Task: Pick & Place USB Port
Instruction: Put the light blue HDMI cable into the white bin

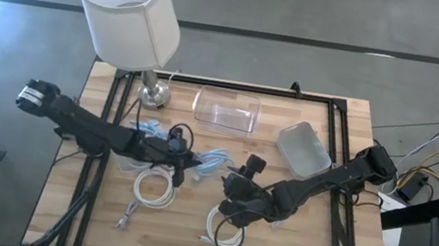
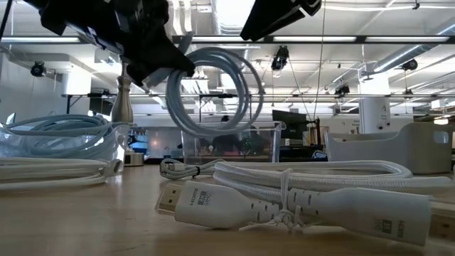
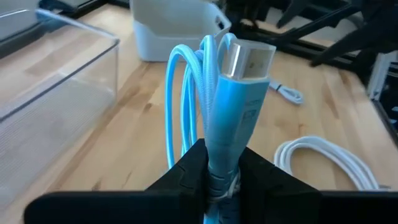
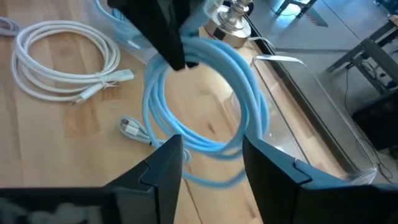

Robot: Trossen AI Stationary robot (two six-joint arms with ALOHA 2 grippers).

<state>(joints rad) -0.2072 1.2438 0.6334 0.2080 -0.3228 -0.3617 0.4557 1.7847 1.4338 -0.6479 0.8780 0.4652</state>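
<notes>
A coiled light-blue cable (image 1: 207,158) with a flat metal plug is up off the table in my left gripper (image 3: 221,155), which is shut on it near mid-table (image 1: 186,162). In the low view the coil (image 2: 213,89) hangs beside that dark gripper (image 2: 142,43). My right gripper (image 4: 211,165) is open, just right of the coil in the high view (image 1: 234,197). Its fingers stand on either side of the coil's lower loop (image 4: 205,140); I see no touch. My left gripper pinches the cable's light-blue plug body (image 3: 227,124) between its two fingers, coming from the table's left. The plug lies along the fingers and its metal end (image 3: 249,59) sticks out past them. The tied coil (image 3: 186,93) hangs lifted clear of the table.
A clear box (image 1: 226,109) and a frosted bin (image 1: 303,149) sit toward the far edge, with a lamp (image 1: 132,5) at the far left. White coiled cables (image 1: 153,187) (image 1: 225,229) lie toward the near edge. More blue cable (image 2: 57,135) lies under the left arm.
</notes>
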